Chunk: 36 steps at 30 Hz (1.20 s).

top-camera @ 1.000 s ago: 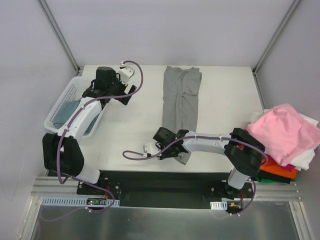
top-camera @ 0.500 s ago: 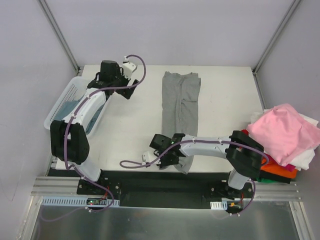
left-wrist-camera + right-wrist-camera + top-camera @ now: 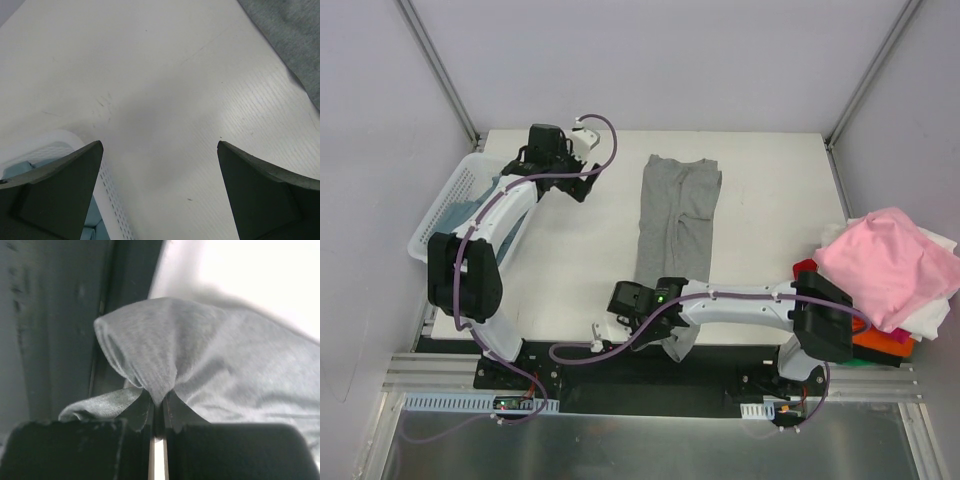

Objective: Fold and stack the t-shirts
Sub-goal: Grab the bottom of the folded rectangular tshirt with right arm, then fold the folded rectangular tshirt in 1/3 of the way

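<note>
A light heather-grey t-shirt (image 3: 675, 215), folded into a long strip, lies down the middle of the table, its near end hanging over the front edge. My right gripper (image 3: 665, 318) is shut on that near end, and the pinched grey cloth (image 3: 160, 365) bunches up between the jaws. My left gripper (image 3: 582, 180) is open and empty above bare table at the back left, between the basket and the grey shirt's far end (image 3: 295, 40). A dusty blue-teal t-shirt (image 3: 465, 205) lies in the basket.
A white slatted basket (image 3: 438, 205) stands at the left edge; its rim shows in the left wrist view (image 3: 107, 180). At the right edge is a pile with a pink shirt (image 3: 890, 265) on top of white, orange and red ones. The black base rail (image 3: 60, 330) runs below the table's front edge.
My right gripper has pulled the grey shirt's near end toward the front edge. The left gripper has barely moved, staying open.
</note>
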Each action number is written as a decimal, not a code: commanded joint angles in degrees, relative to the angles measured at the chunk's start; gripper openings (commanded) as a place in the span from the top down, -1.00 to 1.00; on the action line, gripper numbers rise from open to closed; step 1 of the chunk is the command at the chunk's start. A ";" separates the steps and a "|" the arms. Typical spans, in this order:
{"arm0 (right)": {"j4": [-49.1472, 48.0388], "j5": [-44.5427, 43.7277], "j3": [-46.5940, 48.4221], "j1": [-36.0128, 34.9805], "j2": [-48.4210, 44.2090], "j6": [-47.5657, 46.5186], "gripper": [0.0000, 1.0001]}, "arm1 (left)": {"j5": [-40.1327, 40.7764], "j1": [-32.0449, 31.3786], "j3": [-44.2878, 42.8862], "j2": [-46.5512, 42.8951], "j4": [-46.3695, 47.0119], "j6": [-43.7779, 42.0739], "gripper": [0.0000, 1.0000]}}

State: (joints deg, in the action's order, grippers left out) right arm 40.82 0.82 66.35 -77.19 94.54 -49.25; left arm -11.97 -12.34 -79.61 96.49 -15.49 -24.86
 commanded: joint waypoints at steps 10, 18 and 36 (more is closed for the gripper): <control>11.12 -17.77 10.64 4.94 -2.96 -2.07 0.99 | -1.92 -0.41 0.16 0.46 0.54 0.25 -0.99; 12.27 -18.14 16.44 12.22 -0.94 -6.29 0.99 | -2.45 -0.41 0.51 0.54 0.98 0.17 -0.99; 8.41 -4.16 29.54 32.10 17.25 -19.56 0.99 | -1.31 -0.41 0.16 0.72 1.07 -0.80 -0.98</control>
State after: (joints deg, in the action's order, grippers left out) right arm 49.76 -7.84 93.25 -47.33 109.75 -64.90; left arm -12.99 -12.40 -79.13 97.19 -15.35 -24.91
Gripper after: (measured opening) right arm 0.044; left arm 0.993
